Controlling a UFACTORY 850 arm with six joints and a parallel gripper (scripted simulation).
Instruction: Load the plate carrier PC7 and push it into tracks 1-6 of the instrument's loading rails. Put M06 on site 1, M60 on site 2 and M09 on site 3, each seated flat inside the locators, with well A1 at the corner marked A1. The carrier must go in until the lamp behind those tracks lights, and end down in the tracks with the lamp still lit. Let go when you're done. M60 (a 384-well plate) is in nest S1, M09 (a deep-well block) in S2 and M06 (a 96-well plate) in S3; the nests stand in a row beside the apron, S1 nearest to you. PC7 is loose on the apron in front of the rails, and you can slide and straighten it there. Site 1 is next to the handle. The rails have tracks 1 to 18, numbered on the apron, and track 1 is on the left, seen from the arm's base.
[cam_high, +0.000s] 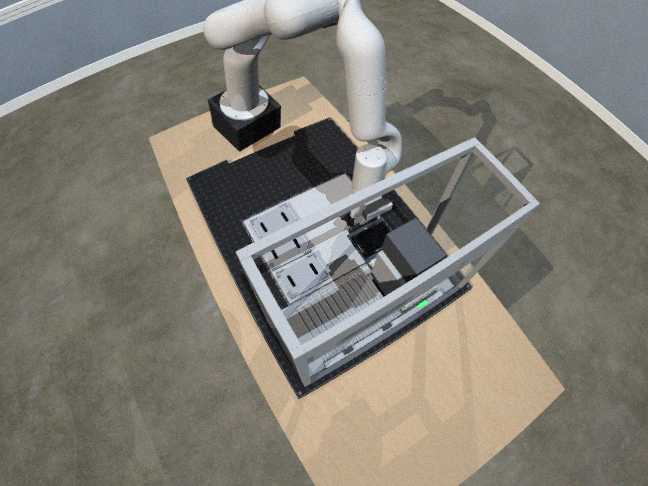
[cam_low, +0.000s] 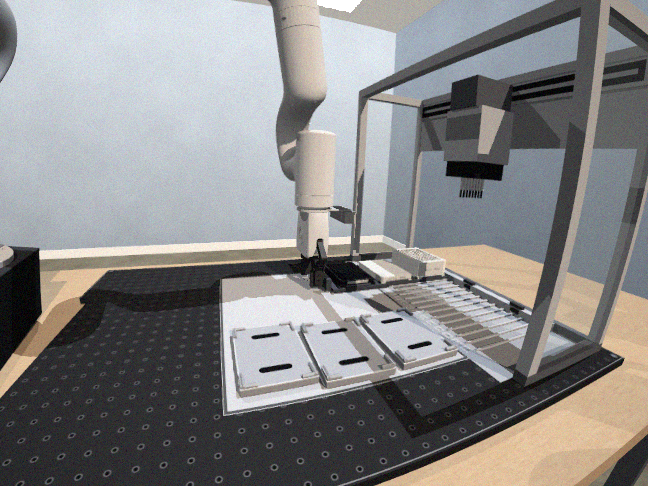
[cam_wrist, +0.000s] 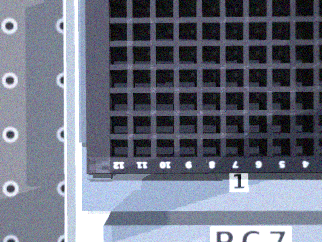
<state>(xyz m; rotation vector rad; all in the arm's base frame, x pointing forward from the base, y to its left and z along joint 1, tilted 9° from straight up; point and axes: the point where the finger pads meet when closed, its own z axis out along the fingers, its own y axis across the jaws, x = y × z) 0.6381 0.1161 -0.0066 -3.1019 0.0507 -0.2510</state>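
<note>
Wrist view: dark well plate (cam_wrist: 210, 85) on PC7 (cam_wrist: 200, 220) site 1; pincer (cam_low: 317, 272) wide, empty. Retreat vertically, avoiding plate's 9 o'clock rim.

At my 12 o'clock stands a grey gantry frame (cam_low: 574, 172) carrying a pipetting head (cam_low: 477, 130) (dark tips pointing down). Everything rests on a black perforated breadboard (cam_low: 130, 418), which lies on a tan wooden table (cam_high: 471, 418).
</note>
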